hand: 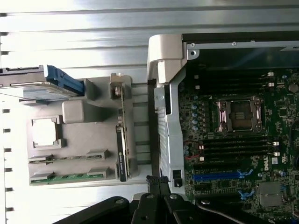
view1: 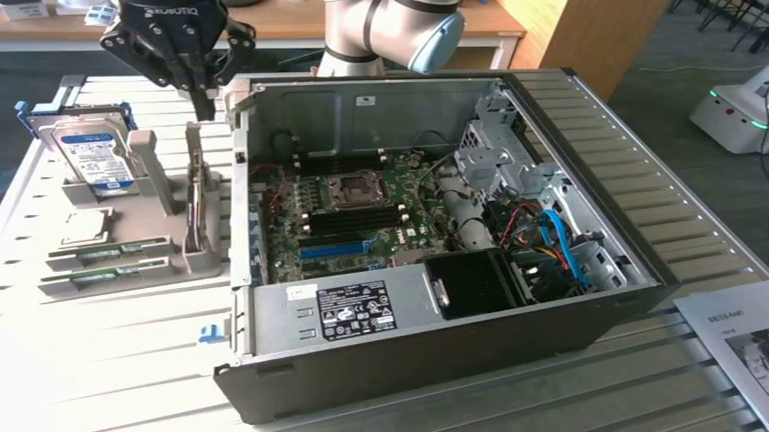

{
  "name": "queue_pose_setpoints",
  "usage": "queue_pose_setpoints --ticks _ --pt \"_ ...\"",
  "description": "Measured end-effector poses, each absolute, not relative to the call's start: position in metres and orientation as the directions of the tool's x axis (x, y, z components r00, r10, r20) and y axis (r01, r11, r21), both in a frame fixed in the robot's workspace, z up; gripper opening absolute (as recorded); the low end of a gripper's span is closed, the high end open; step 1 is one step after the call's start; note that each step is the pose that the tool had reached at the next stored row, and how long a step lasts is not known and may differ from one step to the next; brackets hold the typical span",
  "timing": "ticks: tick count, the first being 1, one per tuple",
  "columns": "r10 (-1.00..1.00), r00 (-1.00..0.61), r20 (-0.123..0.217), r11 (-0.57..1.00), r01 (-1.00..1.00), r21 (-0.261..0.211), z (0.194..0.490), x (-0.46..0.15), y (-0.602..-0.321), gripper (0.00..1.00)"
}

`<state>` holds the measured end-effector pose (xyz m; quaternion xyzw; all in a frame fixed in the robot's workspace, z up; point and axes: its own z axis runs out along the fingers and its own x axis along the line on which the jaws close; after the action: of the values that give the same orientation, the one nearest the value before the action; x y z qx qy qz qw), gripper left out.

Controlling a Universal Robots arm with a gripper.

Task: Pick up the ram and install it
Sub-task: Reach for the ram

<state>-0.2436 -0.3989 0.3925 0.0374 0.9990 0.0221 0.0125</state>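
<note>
Two green ram sticks lie side by side in the grey holder point(view1: 204, 261), one point(view1: 118, 251) just behind the other point(view1: 106, 275); the wrist view shows them too point(hand: 70, 159) point(hand: 70, 177). My gripper point(view1: 204, 106) hangs high above the far end of the holder, beside the open computer case's corner point(view1: 240, 90), well away from the sticks. Its fingers point(hand: 158, 181) are pressed together with nothing between them. The motherboard's dark memory slots point(hand: 236, 147) run beside the processor socket point(hand: 240, 114).
A blue-labelled hard drive point(view1: 94, 153) stands at the back of the holder, a processor chip point(view1: 82, 229) lies flat on it, and a dark card point(view1: 194, 193) stands on edge. The case wall point(view1: 247, 216) rises right next to the holder. A paper sheet point(view1: 733, 333) lies at the exterior view's right.
</note>
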Motion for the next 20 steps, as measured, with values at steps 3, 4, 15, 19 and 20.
queue_pose_setpoints --ticks 3,4,15,19,20 --pt "0.075 -0.997 -0.023 0.996 0.074 0.045 0.392 -0.249 -0.399 0.13" --pt "0.075 -0.997 -0.023 0.996 0.074 0.045 0.392 -0.251 -0.399 0.13" --pt "0.075 -0.997 -0.023 0.996 0.074 0.045 0.392 -0.272 -0.399 0.13" --pt "0.075 -0.997 -0.023 0.996 0.074 0.045 0.392 -0.28 -0.399 0.13" --pt "0.075 -0.997 -0.023 0.996 0.074 0.045 0.392 -0.282 -0.399 0.13"
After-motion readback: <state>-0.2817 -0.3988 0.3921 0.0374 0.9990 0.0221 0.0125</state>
